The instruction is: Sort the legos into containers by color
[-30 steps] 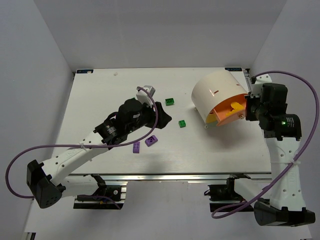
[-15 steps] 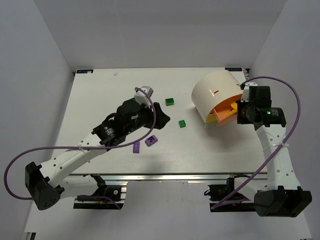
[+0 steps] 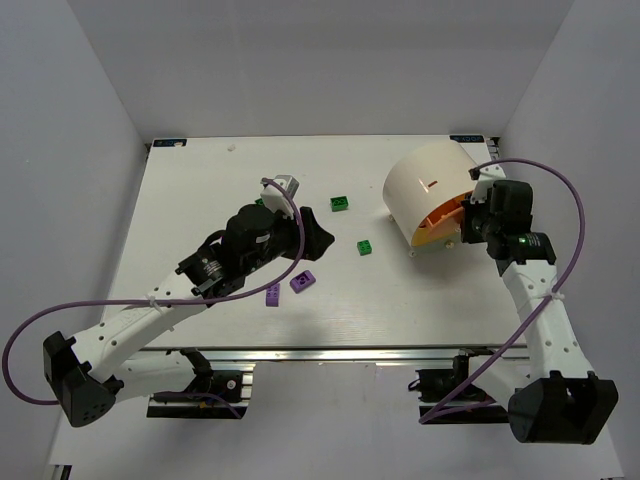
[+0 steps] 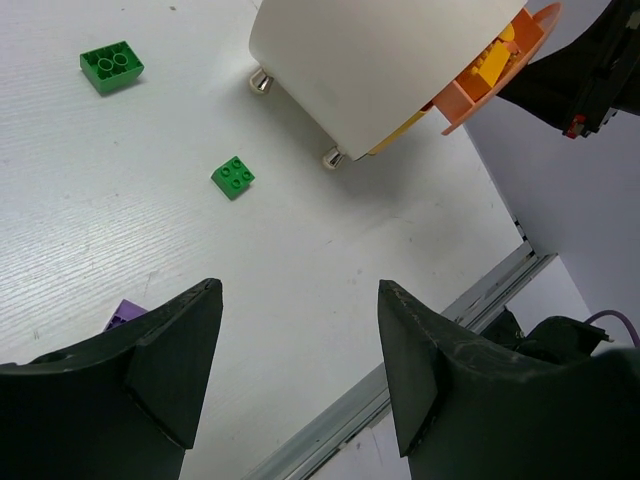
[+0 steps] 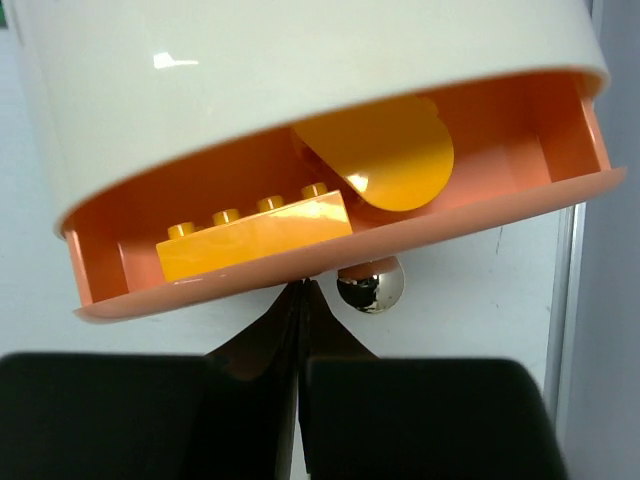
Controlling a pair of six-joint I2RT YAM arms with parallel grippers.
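Note:
The cream-white tub lies on its side at the back right, its orange face toward my right gripper. That gripper is shut and empty, its tips against the orange lip. Inside lie a yellow brick and the yellow oval piece. Two green bricks and two purple bricks lie mid-table. My left gripper is open and empty, hovering left of the nearer green brick. The left wrist view shows the farther green brick and a purple corner. A third green brick is hidden.
The tub rests on small shiny metal feet. The table's front rail runs well in front of my left gripper. The right arm's body sits just beyond the tub's orange face. White walls enclose the table on three sides.
My right gripper has moved left up to the tub's orange face, which now sits closer into the tub. My left arm has shifted slightly left, still open.

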